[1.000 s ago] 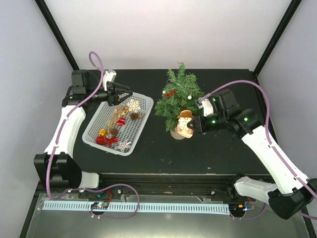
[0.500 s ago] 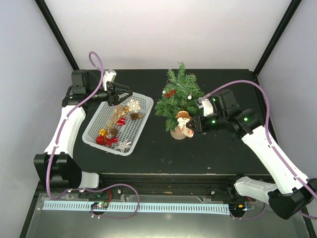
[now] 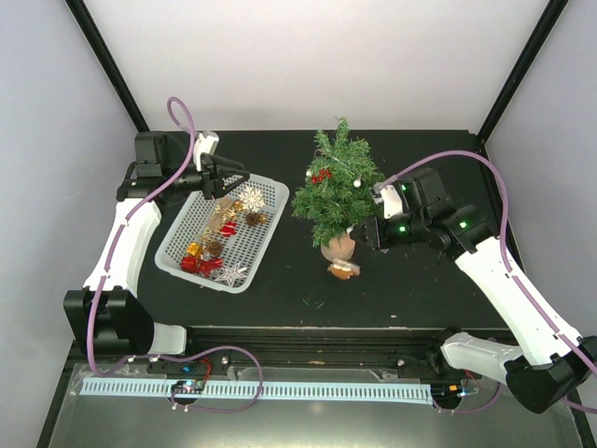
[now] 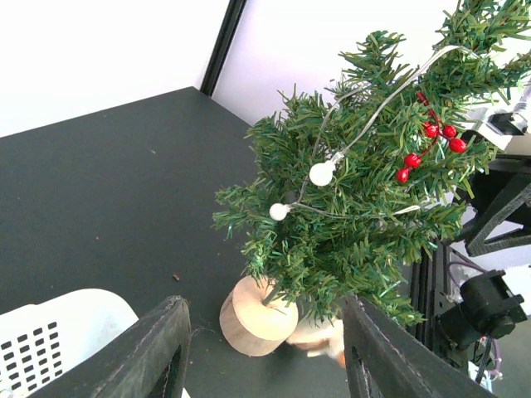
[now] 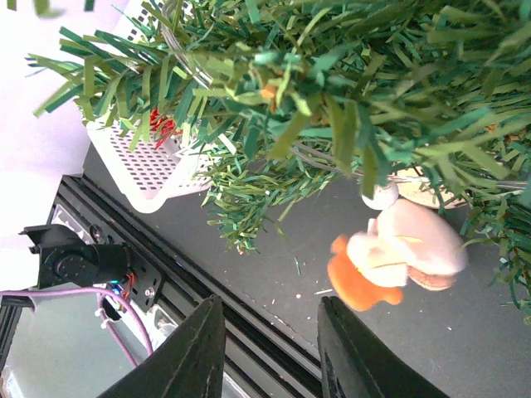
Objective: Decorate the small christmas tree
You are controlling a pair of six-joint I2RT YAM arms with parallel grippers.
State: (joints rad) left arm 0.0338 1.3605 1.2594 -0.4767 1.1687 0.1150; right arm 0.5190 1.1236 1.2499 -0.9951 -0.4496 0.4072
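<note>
Snowman ornament (image 3: 343, 270) lies on its side at the foot of the small christmas tree (image 3: 338, 187), mid-worktop. It's toward the near edge from your right gripper (image 3: 364, 233), the nearer one, jaws partly spread, empty.

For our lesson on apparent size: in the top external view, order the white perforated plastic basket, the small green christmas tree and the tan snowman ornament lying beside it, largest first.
1. White perforated plastic basket.
2. Small green christmas tree, a close second; its top sits nearer the camera, so unsure.
3. Tan snowman ornament, clearly smallest.
</note>
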